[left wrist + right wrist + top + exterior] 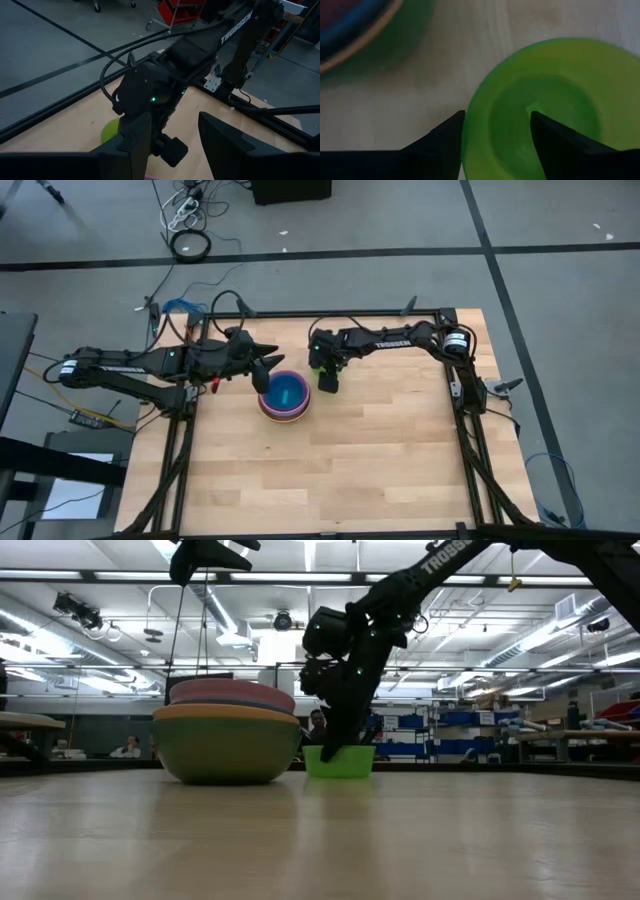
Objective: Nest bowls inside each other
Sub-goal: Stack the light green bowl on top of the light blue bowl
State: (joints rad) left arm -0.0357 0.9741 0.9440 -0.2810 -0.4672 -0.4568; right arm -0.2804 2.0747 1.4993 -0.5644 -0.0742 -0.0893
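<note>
A nest of bowls (285, 397) stands mid-table: blue (287, 391) innermost, then pink and orange, with dark green (228, 755) at the bottom, resting on the wood. Just to its right a lime green bowl (545, 100) sits upright on the table. My right gripper (495, 135) points steeply down at it, open. One finger is over the inside and one outside, astride the rim (466, 131) on the side facing the nest. I see no touch. My left gripper (265, 370) hovers open above the nest's left edge, empty.
The near half of the wooden table (320, 470) is bare. A black frame (455, 395) runs along the table's sides, and cables (185, 310) lie at the far left corner. In the low view, people sit far off in the room.
</note>
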